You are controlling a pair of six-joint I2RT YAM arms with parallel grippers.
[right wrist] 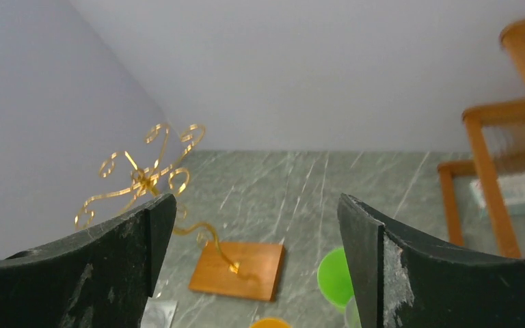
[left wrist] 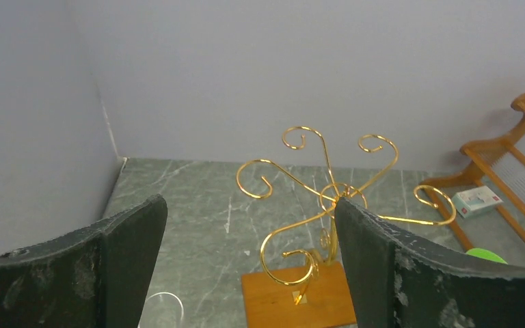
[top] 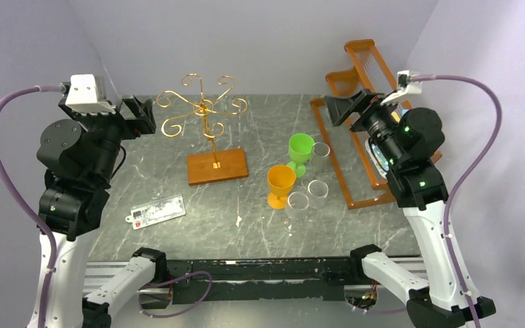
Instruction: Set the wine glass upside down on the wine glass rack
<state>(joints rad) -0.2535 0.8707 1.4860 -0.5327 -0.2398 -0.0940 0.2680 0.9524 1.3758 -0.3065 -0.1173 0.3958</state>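
Top view: the wine glass rack (top: 206, 113) stands on its wooden base on the table (top: 266, 123), left of centre and bare of glasses. The left gripper (top: 140, 113) hangs raised near the leftmost scroll arms, apart from them, with its jaws spread and nothing held. The right gripper (top: 342, 108) is well apart on the far right, over the orange slatted shelf (top: 355, 179), likewise spread and holding nothing. Between rack and shelf stand a green goblet (top: 301, 147), an orange goblet (top: 281, 183) and three clear glasses (top: 318, 191), all upright on the table (which one the task means cannot be told). A white label card (top: 155, 210) lies nearer the arms.

Left wrist: the dark fingers (left wrist: 133, 256) frame a wide gap. The rack (left wrist: 328, 195) fills that gap further off, its pole close to the right-hand finger in the picture, touching neither. A clear rim (left wrist: 161, 304) shows at the bottom edge, and a small box (left wrist: 477, 200) lies by the shelf.

Right wrist: its fingers (right wrist: 383, 266) are also parted round empty air. The rack (right wrist: 147, 179) sits far off by the left-hand finger, its base (right wrist: 239, 268) in the gap. The green goblet (right wrist: 335, 277) lies below, just beside the right-hand finger.
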